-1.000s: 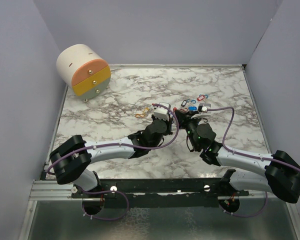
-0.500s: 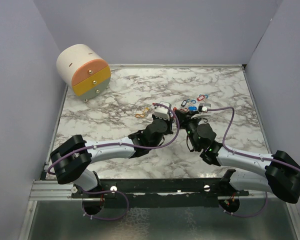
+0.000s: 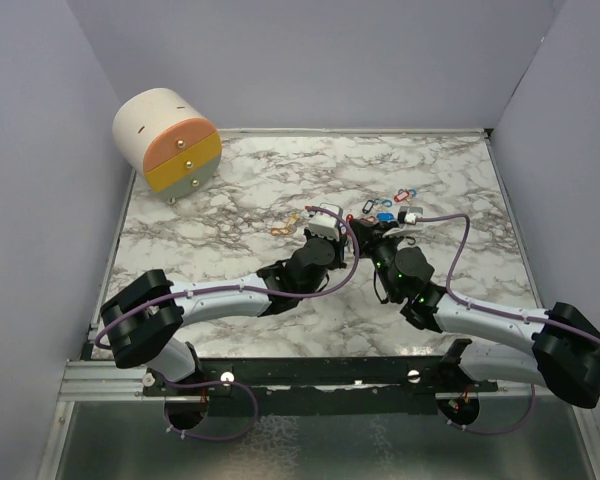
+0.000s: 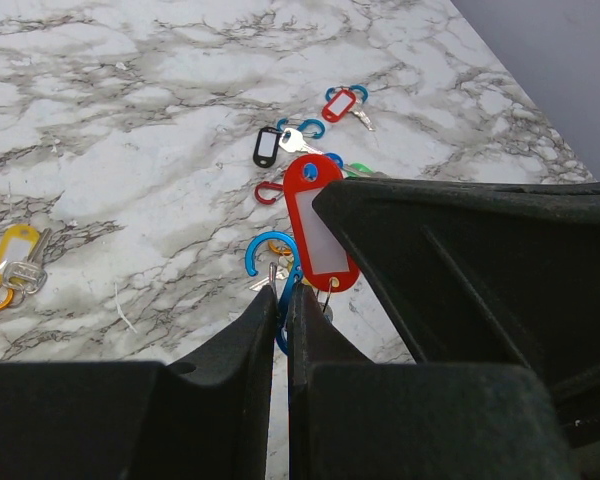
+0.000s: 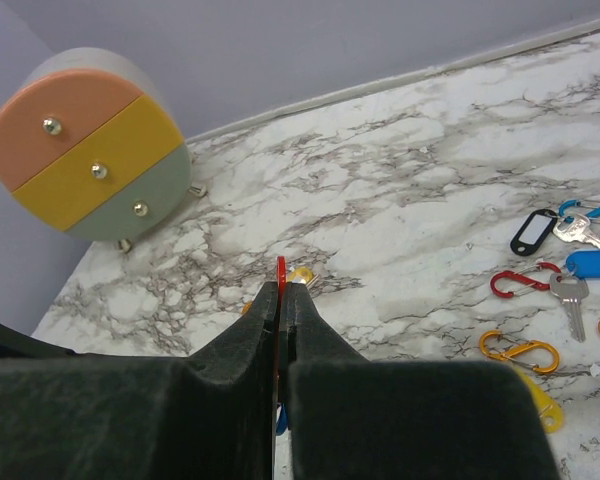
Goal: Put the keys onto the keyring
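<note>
My left gripper [image 4: 283, 290] is shut on a blue carabiner keyring [image 4: 263, 245], whose open hook curls out past the fingertips. My right gripper [image 5: 281, 285] is shut on a red-tagged key; its tag [image 5: 281, 266] shows edge-on between the pads. In the left wrist view the red tag [image 4: 315, 225] hangs right beside the blue keyring, touching or nearly touching it. In the top view the two grippers, left [image 3: 332, 222] and right [image 3: 372, 240], meet at mid-table. More tagged keys [image 3: 385, 212] lie just beyond them.
A yellow-tagged key [image 4: 10, 250] lies to the left. A black tag [image 5: 530, 232], a red carabiner [image 5: 510, 283], an orange carabiner [image 5: 520, 350] and a blue tag [image 5: 592, 264] lie to the right. A round drawer unit [image 3: 168, 140] stands at the back left.
The right arm is holding still. Both grips are the same.
</note>
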`<state>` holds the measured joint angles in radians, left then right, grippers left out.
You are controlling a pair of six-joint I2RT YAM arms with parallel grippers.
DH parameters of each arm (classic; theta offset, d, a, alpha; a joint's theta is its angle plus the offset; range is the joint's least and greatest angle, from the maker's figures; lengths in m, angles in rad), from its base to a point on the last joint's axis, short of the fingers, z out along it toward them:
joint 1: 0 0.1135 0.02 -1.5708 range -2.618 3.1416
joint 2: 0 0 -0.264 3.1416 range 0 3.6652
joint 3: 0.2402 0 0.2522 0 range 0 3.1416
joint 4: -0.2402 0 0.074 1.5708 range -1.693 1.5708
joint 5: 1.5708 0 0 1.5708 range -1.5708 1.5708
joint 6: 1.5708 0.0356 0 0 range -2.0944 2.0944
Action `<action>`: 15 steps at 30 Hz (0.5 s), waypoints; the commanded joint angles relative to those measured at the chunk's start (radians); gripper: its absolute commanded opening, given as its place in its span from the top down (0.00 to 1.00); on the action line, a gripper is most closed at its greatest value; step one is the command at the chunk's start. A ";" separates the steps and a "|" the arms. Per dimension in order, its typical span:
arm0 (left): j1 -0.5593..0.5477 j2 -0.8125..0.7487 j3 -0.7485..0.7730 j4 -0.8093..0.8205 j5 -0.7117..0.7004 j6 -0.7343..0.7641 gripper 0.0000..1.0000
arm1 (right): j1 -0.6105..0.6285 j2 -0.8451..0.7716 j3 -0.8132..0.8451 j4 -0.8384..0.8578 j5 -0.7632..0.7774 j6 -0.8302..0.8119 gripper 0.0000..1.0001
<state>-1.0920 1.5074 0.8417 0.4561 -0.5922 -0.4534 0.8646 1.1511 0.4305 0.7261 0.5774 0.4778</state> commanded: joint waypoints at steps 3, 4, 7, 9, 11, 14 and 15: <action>0.004 0.008 0.036 0.033 -0.018 0.015 1.00 | 0.002 -0.019 -0.013 0.015 -0.025 -0.004 0.99; 0.005 0.008 0.036 0.033 -0.019 0.015 1.00 | 0.002 -0.019 -0.013 0.013 -0.026 -0.005 0.99; 0.005 0.007 0.036 0.035 -0.022 0.016 1.00 | 0.002 -0.021 -0.016 0.012 -0.027 -0.003 0.99; 0.005 0.007 0.036 0.036 -0.024 0.018 1.00 | 0.002 -0.024 -0.018 0.011 -0.029 -0.002 0.99; 0.004 0.007 0.037 0.036 -0.027 0.019 1.00 | 0.002 -0.028 -0.019 0.009 -0.031 -0.001 0.99; 0.005 0.007 0.037 0.039 -0.032 0.021 1.00 | 0.002 -0.033 -0.021 0.005 -0.033 -0.001 0.99; 0.004 0.007 0.037 0.040 -0.033 0.022 1.00 | 0.002 -0.035 -0.022 0.004 -0.033 0.001 0.99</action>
<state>-1.0920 1.5078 0.8433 0.4576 -0.5957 -0.4454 0.8646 1.1374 0.4210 0.7254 0.5632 0.4778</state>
